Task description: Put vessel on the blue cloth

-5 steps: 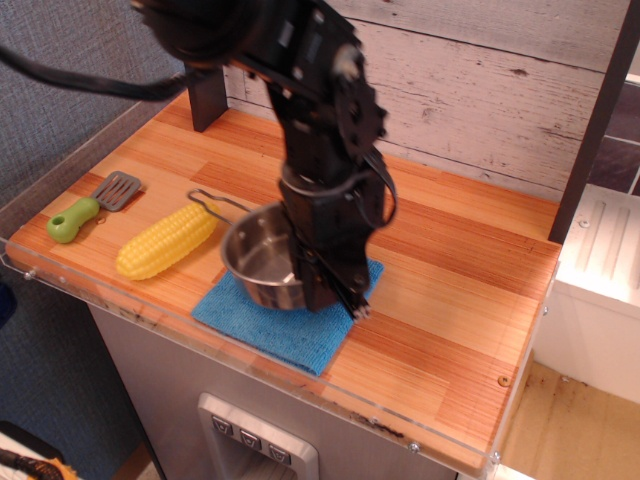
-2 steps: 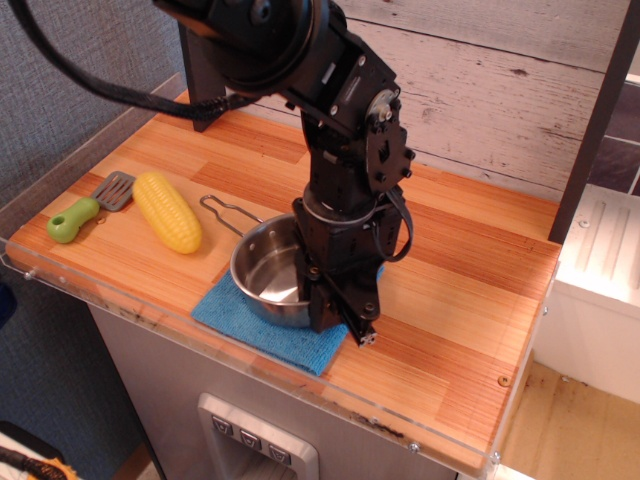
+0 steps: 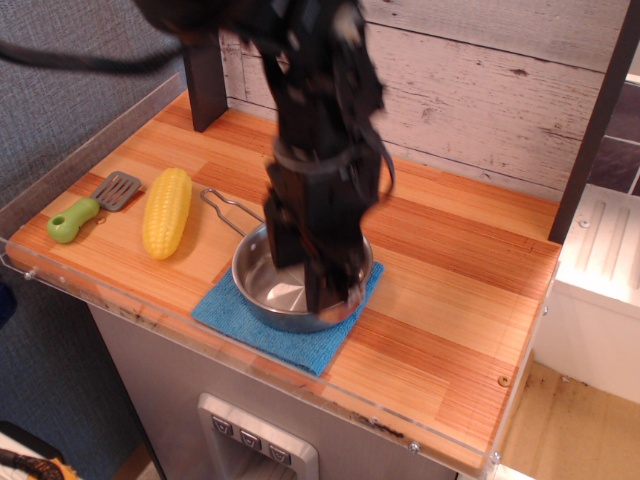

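Shiny stainless steel catches the eye first: the vessel, a shallow round pan, sits on the blue cloth, a flat square of terry whose corners stick out from under it at the front and left. The pan's thin wire loop handle runs up and to the left, off the cloth and over the bare wood. The black arm comes straight down over the pan and is blurred; its gripper is low over the pan's right half, against the rim, and I cannot tell whether the jaws are clenched or released. Left of the pan, just beyond the handle, lies a bumpy yellow corn cob. Further left still is a small spatula with a green handle and a grey slotted blade. Everything rests on a striped wooden tabletop.
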`<state>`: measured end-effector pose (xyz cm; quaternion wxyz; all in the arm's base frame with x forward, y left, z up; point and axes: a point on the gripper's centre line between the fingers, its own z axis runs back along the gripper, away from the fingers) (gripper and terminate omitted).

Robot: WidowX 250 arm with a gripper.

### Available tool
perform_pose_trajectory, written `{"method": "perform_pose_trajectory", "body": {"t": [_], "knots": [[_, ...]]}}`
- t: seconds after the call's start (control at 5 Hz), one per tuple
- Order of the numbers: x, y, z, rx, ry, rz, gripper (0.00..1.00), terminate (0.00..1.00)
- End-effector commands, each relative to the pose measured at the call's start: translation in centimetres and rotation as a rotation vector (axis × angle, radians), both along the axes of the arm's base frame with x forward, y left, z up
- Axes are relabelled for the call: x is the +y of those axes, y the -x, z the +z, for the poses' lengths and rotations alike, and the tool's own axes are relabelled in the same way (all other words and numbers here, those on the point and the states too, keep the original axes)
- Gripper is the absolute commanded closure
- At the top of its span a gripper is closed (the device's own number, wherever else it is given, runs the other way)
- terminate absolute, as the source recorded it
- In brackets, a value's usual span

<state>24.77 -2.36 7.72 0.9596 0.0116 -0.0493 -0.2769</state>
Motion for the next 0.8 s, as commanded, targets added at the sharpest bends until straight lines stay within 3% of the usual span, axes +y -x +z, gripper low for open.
{"method": "perform_pose_trajectory", "body": {"t": [0.0,0.2,0.4,0.6], "knots": [[2.7,-2.7,4.6,-0.088,0.052,0.228,0.00,0.00],[3.6,-2.7,4.4,-0.071,0.044,0.272,0.00,0.00],[4.2,-2.6,4.2,-0.014,-0.001,0.273,0.00,0.00],[4.2,-2.6,4.2,-0.014,-0.001,0.273,0.00,0.00]]}}
